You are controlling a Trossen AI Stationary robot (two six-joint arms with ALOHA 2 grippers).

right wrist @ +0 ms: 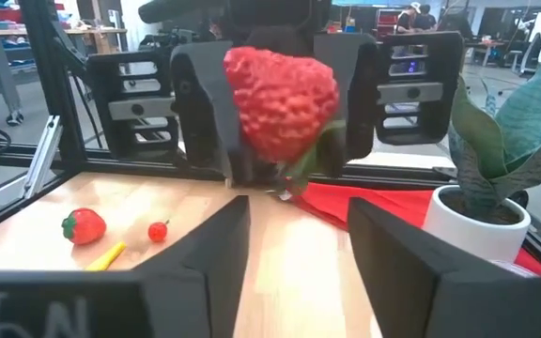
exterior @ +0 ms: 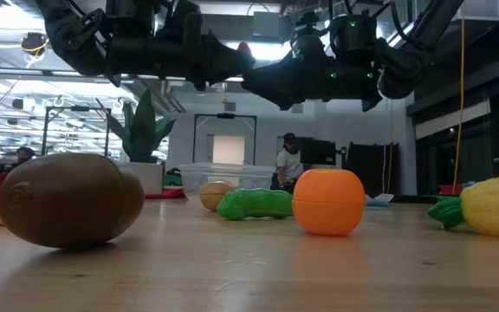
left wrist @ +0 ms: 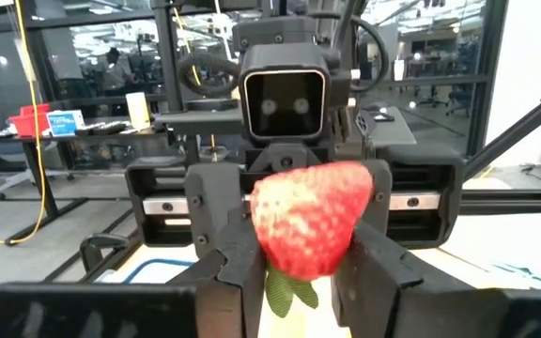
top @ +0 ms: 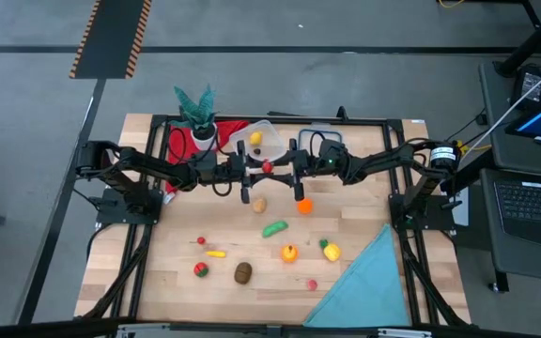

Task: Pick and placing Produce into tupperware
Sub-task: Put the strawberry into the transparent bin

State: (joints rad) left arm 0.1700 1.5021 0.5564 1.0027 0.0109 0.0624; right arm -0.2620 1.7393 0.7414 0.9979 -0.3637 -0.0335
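A red strawberry (top: 268, 167) with green leaves hangs in the air between my two arms, which meet level above the table's far middle. My left gripper (top: 259, 169) is shut on it. Facing it from the right, my right gripper (right wrist: 294, 253) is open; its fingers stand apart on either side, just short of the strawberry (right wrist: 280, 99). The clear tupperware (top: 256, 141) sits on the table just beyond them, with a yellow piece inside. Several more pieces of produce lie on the near half, among them an orange (top: 304, 206) and a brown kiwi (top: 243, 272). My left gripper pinches the strawberry's two sides (left wrist: 263, 246) between its two fingers. The fingers come in level from the table's left. The strawberry is lifted clear of the table, with its green leaves (left wrist: 289, 289) pointing down.
A potted plant (top: 198, 117) and a red cloth (top: 178, 145) stand at the far left beside the tupperware. A clear lid (top: 319, 134) lies to its right. A teal cloth (top: 369, 282) covers the near right corner. Bare wood lies below the grippers.
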